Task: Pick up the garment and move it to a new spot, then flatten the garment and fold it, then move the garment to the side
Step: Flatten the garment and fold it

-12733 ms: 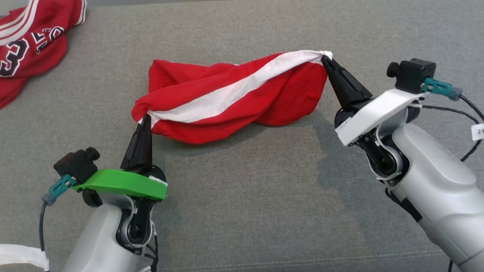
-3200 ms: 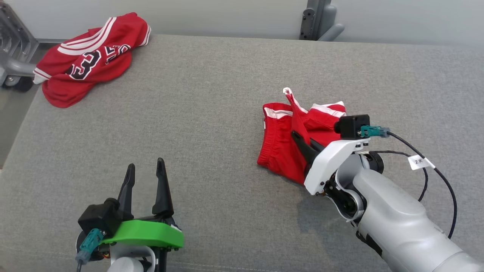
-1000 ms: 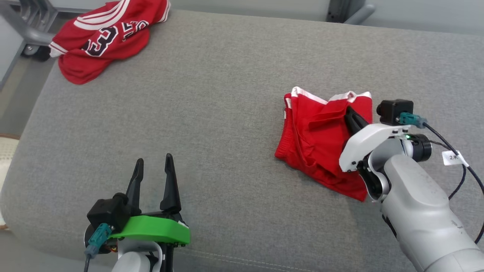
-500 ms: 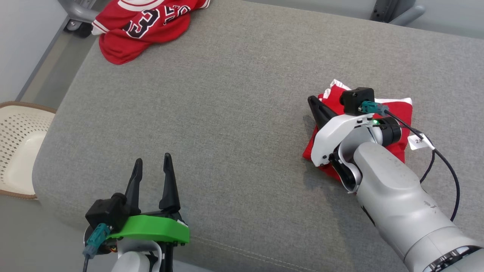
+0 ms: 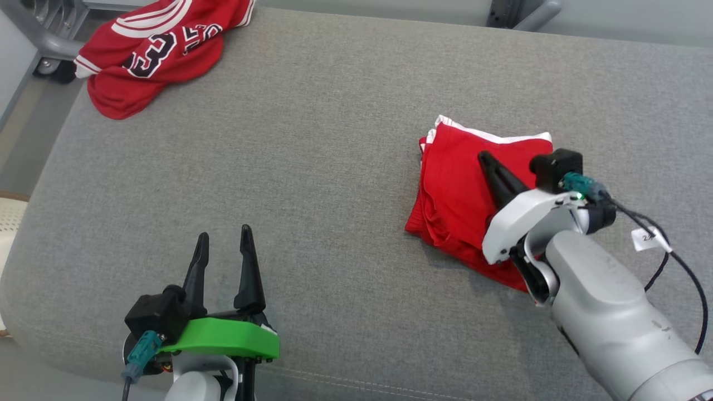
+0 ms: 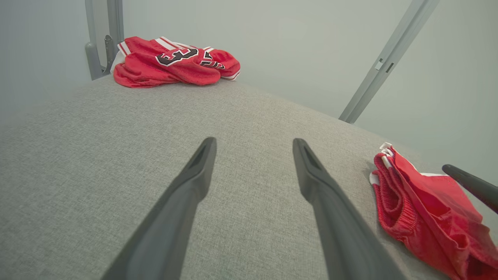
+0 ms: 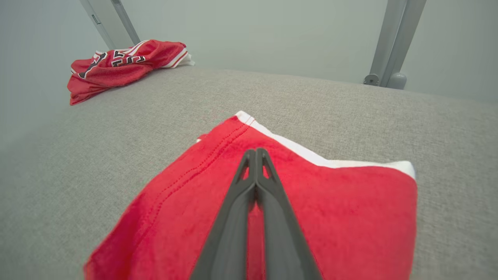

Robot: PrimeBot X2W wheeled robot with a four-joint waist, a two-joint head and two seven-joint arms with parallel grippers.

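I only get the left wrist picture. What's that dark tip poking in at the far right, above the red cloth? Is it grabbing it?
Observer: That's the right pincer. The right wrist view shows its two fingers shut flat together over the folded garment, with no cloth between them.
Operator: Is the fold tidy on top?
Observer: Yes. The top layer lies smooth, with a white band along its far edge.
Operator: And my own two prongs?
Observer: They belong to the left pincer, which is open. The head view shows it on a green mount near the front edge of the grey cushion.
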